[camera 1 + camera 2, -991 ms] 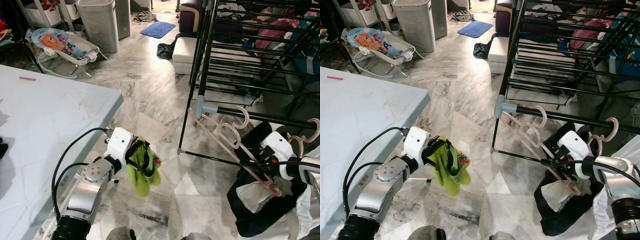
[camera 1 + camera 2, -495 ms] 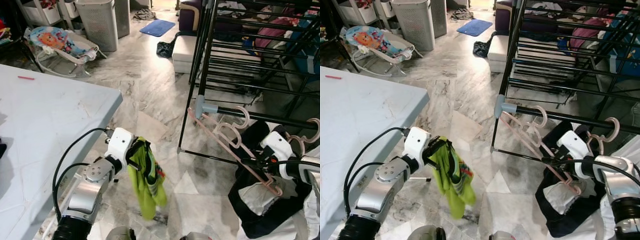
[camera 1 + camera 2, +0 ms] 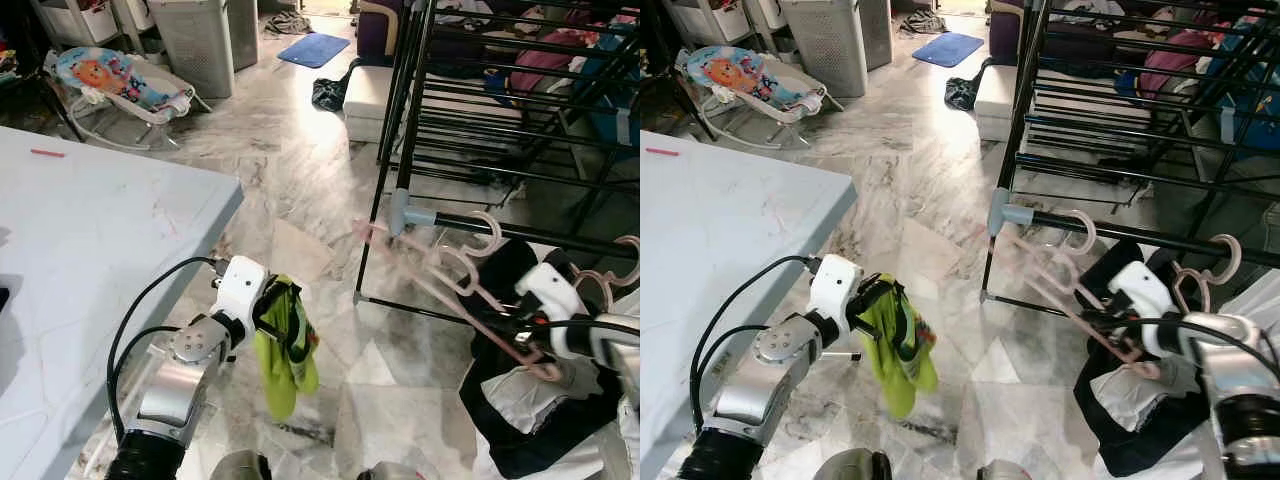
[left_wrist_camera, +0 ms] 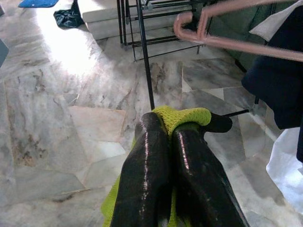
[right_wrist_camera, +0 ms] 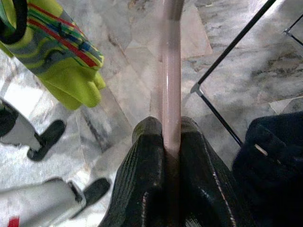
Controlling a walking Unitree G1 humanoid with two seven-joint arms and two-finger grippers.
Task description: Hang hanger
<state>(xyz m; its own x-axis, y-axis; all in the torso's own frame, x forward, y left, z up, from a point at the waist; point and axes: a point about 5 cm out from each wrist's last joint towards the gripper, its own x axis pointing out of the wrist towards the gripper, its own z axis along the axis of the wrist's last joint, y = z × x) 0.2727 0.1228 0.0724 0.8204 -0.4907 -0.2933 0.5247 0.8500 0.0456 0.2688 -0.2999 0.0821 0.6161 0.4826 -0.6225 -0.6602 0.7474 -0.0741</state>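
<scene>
Seen from the head cameras, the left gripper (image 3: pixel 272 305) hangs just off the near corner of the pale grey table (image 3: pixel 90 240), its black fingers pinched on a lime-green garment (image 3: pixel 283 350) that dangles above the marble floor (image 3: pixel 300 170). Across the room, the right gripper (image 3: pixel 505 325) clamps the lower bar of a pink hanger (image 3: pixel 440 285), whose hook (image 3: pixel 487 232) sits at the black rail (image 3: pixel 520 232) of the drying rack (image 3: pixel 480 110), close to the rail's grey end cap (image 3: pixel 402 210); whether the hook rests on the rail cannot be told. A second pink hook (image 3: pixel 628 262) hangs farther along the same rail, and dark and white clothes (image 3: pixel 530 410) are heaped beneath the right arm. A baby bouncer (image 3: pixel 120 85) and a grey laundry basket (image 3: pixel 200 40) stand by the far wall, with a blue mat (image 3: pixel 312 48) beyond. From the left wrist, the two fingers (image 4: pixel 147 175) are pressed together over the green knit, the hanger's pink end (image 4: pixel 189 28) above and a rack leg (image 4: pixel 144 56) rising off the floor. From the right wrist, the fingers (image 5: pixel 147 175) squeeze the pink bar (image 5: pixel 170 71), and the striped green garment (image 5: pixel 61 52) hangs off to one side.
</scene>
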